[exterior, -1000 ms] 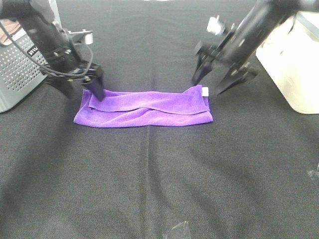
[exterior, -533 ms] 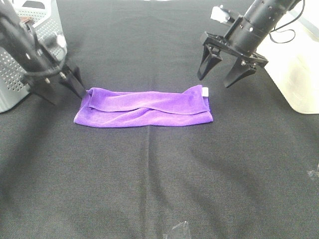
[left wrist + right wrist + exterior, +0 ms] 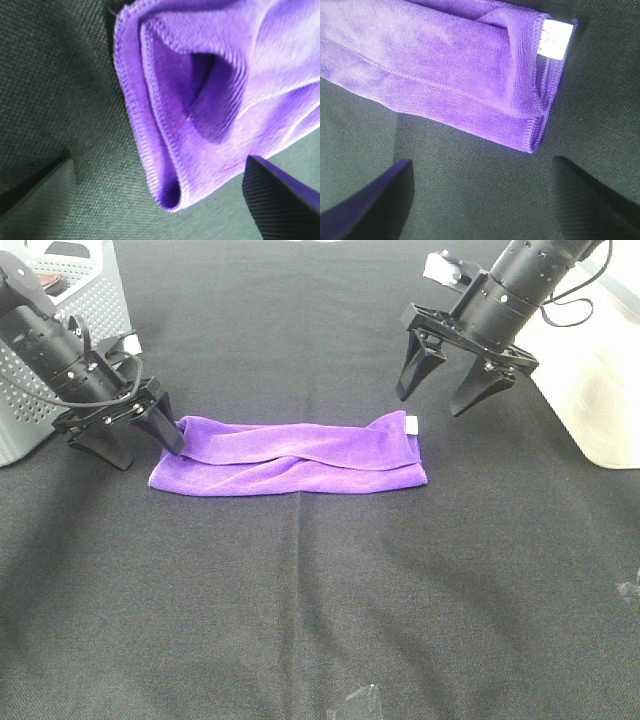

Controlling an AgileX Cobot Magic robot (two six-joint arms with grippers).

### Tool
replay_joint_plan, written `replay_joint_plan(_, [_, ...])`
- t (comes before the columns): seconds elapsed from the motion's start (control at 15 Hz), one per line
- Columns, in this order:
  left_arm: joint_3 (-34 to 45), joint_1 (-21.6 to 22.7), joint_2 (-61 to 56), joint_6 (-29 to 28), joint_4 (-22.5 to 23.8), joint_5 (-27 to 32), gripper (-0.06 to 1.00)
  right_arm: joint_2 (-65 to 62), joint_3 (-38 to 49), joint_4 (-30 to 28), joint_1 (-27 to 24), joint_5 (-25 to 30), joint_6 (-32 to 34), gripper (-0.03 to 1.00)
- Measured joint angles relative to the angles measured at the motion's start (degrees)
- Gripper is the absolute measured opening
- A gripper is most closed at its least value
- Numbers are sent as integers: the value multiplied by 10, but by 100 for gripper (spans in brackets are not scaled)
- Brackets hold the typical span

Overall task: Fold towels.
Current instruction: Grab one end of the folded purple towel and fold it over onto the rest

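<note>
Exterior high view: nearest lies bare black bench [image 3: 300,590], with two small clear scraps at its near and right edges, too small to tell what they are. Past the middle of the bench lies one purple towel [image 3: 290,455], folded into a long narrow band. Its long axis runs from left to right across the view, and its layers overlap along a slanting edge. One white tag [image 3: 411,423] sits at its far right corner, so the tagged end points toward the right arm. There are two hands. The left hand [image 3: 152,457] is low at the towel's left end with its fingers spread wide, and one finger is at the far left corner. The left wrist view shows the folded, stitched end gaping between the two fingertips [image 3: 280,195], with nothing clamped. Whether a finger touches the cloth cannot be told. Farther back, the right hand [image 3: 430,404] hangs above the bench behind the tagged end, also spread open and holding nothing. The right wrist view shows only black cloth between its fingers. Farthest off stand one grey perforated basket [image 3: 90,300] at the left and one white container [image 3: 595,390] at the right.
</note>
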Motion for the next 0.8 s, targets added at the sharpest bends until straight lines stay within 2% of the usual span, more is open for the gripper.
replay_joint_plan(0.27, [-4, -17, 6, -4, -17, -1, 83, 0, 0, 0, 0, 1, 0, 71])
replay_joint_plan(0.4, [-4, -46, 13, -7, -29, -14, 78, 0, 0, 0, 0, 1, 0, 71])
replay_joint_plan(0.6, [-7, -66, 18, -19, -36, -26, 69, 0, 0, 0, 0, 1, 0, 71])
replay_joint_plan(0.73, [-13, -69, 24, -28, -38, -29, 54, 0, 0, 0, 0, 1, 0, 71])
replay_joint_plan(0.8, [-17, -69, 29, -30, -36, -29, 44, 0, 0, 0, 0, 1, 1, 71])
